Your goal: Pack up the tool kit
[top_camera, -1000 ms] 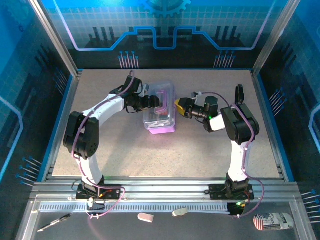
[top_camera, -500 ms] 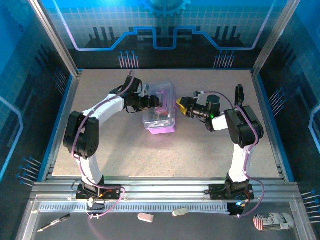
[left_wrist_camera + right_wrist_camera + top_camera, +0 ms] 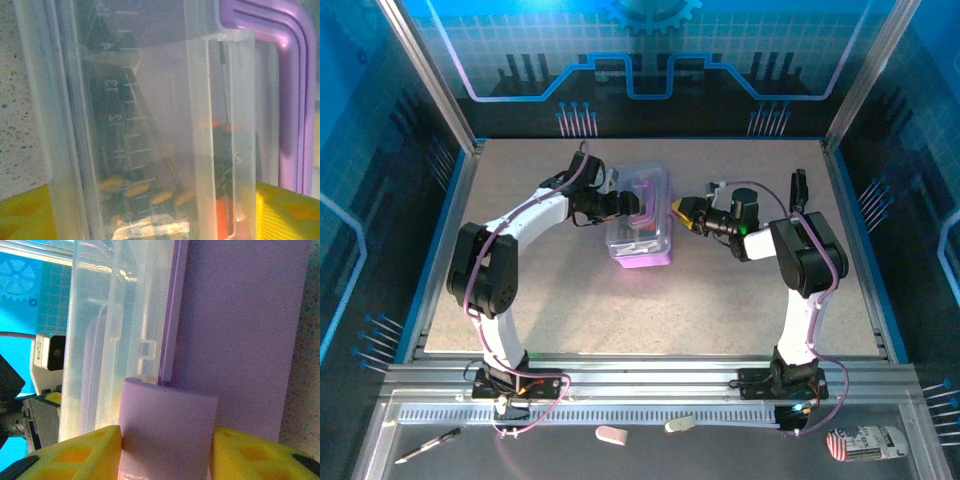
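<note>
While my left jaws (image 3: 618, 206) stand wide, they are not empty: the tool kit case (image 3: 642, 238) sits between them. One yellow pad (image 3: 285, 210) presses the outer wall of the clear lid (image 3: 150, 90). The other shows plainly beside the plastic on the far side. From my left wrist I look straight along the lid. The purple handle (image 3: 292, 90) curves just beyond my right-hand pad. Through the lid, the yellow and orange parts of the screwdrivers (image 3: 137, 189) lie inside the case, right between my pads, though blurred by the plastic.

My right jaws (image 3: 682, 211) meet the case from the opposite side, so the two sets of jaws face each other with the case between them. These jaws stand narrower and close on a purple latch tab (image 3: 167, 430), a yellow pad against each of its sides. How hard I pinch it I cannot tell. Just past the tab, the purple base (image 3: 240, 315) runs ahead of one pad and the lid ahead of the other.

The case rests on the desk (image 3: 740, 300), which lies beneath both jaws.
</note>
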{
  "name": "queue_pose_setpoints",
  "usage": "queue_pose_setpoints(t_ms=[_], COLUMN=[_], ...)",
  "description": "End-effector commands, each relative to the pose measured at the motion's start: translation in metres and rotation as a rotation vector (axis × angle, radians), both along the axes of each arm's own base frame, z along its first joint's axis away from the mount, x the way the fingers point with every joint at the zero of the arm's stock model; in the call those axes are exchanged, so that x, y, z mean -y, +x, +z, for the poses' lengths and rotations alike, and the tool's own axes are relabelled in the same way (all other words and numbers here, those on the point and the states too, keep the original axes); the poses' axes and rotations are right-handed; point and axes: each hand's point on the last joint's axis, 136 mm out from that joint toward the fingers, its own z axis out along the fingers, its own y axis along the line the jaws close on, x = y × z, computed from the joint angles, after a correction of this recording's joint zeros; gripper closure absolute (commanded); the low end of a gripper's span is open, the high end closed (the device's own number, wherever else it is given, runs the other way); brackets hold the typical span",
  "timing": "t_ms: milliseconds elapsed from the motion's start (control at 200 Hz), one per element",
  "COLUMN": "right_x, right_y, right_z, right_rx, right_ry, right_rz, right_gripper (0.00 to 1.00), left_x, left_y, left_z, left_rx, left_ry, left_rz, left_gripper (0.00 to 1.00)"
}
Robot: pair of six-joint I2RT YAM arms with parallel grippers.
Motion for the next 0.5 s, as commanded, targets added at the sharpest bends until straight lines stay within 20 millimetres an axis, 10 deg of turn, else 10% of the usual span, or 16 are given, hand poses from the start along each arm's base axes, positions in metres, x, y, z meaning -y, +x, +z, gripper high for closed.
queue_pose_setpoints(t_ms=[0,495], right_x=[-0.005,0.005], right_y=[-0.002,-0.019], right_z=[-0.012,-0.05], right_rx=[-0.007,-0.082], right_ry=[-0.07,-0.25], right_rz=[0.007,0.017], right_gripper=[0.52,0.51], left_x=[-0.011,-0.008], left_y=[-0.047,-0.047], left_z=[-0.065,-0.065], left_rx=[-0.246,-0.245], left_ry=[0.097,0.089], left_rz=[-0.033,-0.035], left_gripper=[0.26,0.26])
